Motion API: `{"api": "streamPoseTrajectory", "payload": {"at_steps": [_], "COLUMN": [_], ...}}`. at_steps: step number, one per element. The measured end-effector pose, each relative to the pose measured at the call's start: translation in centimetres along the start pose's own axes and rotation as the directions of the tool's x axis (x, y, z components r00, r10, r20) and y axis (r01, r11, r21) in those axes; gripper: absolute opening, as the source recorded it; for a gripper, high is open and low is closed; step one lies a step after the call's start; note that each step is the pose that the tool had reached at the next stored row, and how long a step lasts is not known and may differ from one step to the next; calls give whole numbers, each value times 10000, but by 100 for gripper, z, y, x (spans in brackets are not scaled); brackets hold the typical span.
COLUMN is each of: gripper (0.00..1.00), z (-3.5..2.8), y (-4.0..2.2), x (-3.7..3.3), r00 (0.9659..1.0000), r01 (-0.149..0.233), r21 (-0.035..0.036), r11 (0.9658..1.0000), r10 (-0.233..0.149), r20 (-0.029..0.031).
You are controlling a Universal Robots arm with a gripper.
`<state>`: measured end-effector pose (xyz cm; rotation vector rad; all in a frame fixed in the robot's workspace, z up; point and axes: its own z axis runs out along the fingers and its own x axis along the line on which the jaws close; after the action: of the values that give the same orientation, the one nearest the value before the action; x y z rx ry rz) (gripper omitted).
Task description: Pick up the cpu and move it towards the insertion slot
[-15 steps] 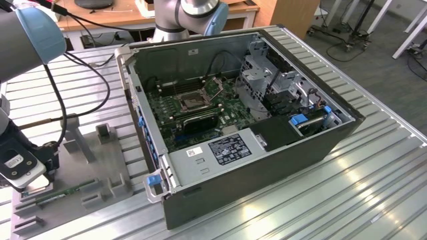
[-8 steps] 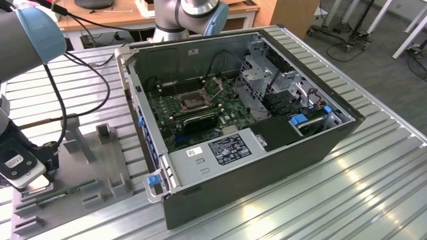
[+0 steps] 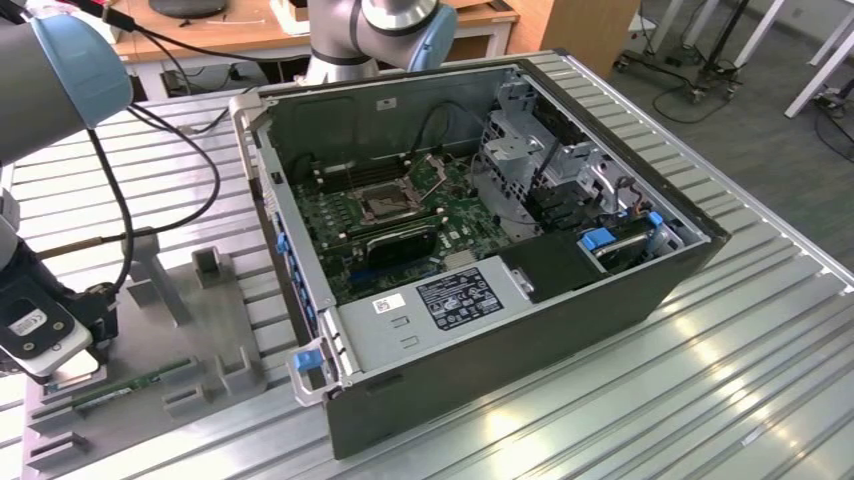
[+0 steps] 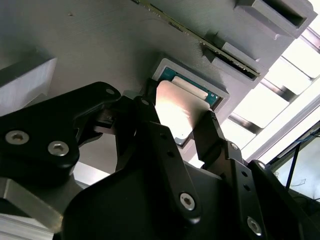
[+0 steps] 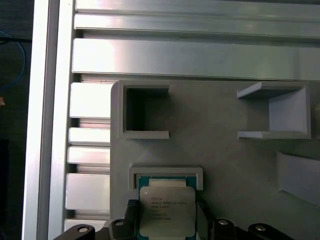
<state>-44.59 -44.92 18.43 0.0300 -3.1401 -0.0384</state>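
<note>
The black claw (image 4: 181, 110) straddles the cpu (image 5: 166, 212), a flat square chip with a silvery top; whether it grips, I cannot tell. The cpu lies in a recess of the grey plastic holder (image 5: 225, 150) on the ribbed metal table (image 5: 190, 55).

Workcell surroundings
Bright reflections are shown on a ribbed aluminium table top (image 3: 721, 380); a grey floor (image 3: 747, 120) and a wooden desk (image 3: 240, 40) are seen behind it.
</note>
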Motion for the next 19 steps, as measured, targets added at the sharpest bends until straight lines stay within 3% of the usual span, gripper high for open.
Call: {"api": "streamPoseTrajectory", "payload": {"at_steps": [3,8,19], "gripper": [54,54,54], "z": [-6,-67,-281], "y": [1,2,7], "x": [-1,0,0], "r00": [10000,10000,10000], "r01": [-1,-1,-1], "r21": [-3,0,0], "r11": [10000,10000,10000], "r10": [1,1,1], "r20": [4,1,0]}}
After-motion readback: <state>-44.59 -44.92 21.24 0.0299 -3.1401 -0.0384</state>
